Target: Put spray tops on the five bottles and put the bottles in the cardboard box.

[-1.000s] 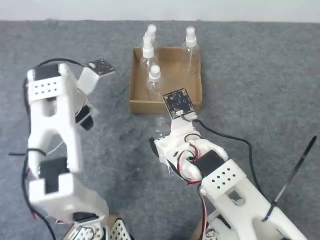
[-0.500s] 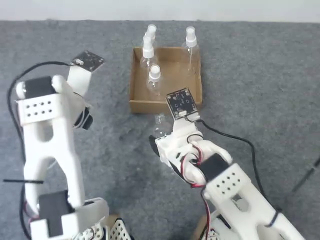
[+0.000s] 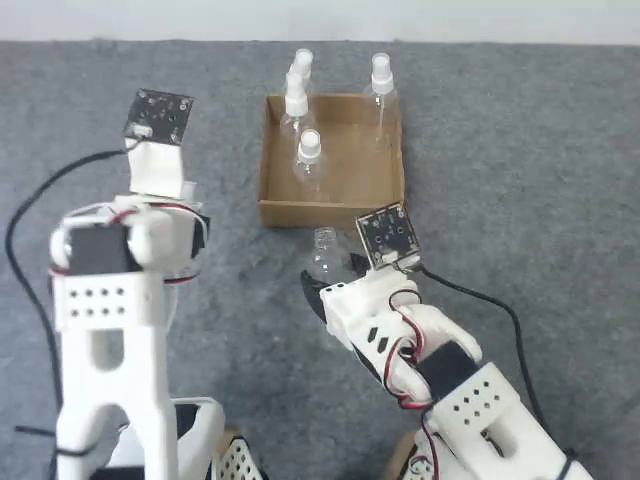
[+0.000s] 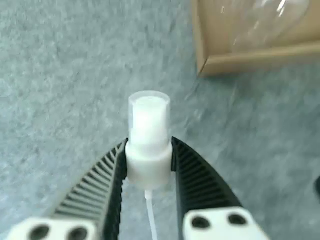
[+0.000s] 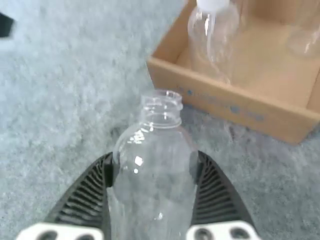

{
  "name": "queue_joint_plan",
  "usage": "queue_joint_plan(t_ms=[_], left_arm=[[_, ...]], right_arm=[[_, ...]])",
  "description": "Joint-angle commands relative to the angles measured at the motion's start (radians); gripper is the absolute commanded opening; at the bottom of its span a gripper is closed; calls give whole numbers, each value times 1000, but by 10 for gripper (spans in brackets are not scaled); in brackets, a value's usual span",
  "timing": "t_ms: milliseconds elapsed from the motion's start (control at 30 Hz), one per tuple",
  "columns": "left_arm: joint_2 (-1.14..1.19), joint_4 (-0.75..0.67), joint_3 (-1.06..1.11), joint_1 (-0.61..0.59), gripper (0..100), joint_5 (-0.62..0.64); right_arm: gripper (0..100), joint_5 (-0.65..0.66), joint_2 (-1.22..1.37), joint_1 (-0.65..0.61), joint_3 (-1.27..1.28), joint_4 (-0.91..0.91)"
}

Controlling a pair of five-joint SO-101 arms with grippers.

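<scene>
Left tool [image 4: 148, 147] is clenched on a white spray top [image 4: 148, 125]. Its two ribbed black fingers [image 4: 107, 175] press the collar from either side. The clear cap points away from the wrist, and the thin dip tube runs back between the fingers. The top is held above the grey table [image 4: 60, 60], with a corner of the box [image 4: 250, 62] near and off to one side.

Right tool [image 5: 152, 160] grasps an open bottle [image 5: 150, 170] around its clear body, just below the shoulder, with one finger on each side. The threaded neck is bare and uncovered. From above, this bottle [image 3: 326, 255] is just in front of the near wall of the box [image 3: 270, 205]. Whether it touches the wall cannot be told.

Four capped bottles [image 3: 310, 150] with white tops stand upright at the box. One is near its middle and the others are toward the far side. Whether the farthest stands inside or just behind the rim is unclear.

Faint blue print [image 5: 220, 102] runs along the box's near wall, too blurred to read.
</scene>
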Motion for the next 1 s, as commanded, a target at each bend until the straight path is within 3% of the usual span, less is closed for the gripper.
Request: queue_joint_plan(t_ms=[0,400,967], left_arm=[[-109,-114,35,29,12,104],[-330,-348,162,121,12,358],[-574,-522,243,133,12,634]], right_arm=[[7,-2,-85,8,17,-64],[6,6,-219,8,149,-200],[6,255,-236,-73,334,-453]])
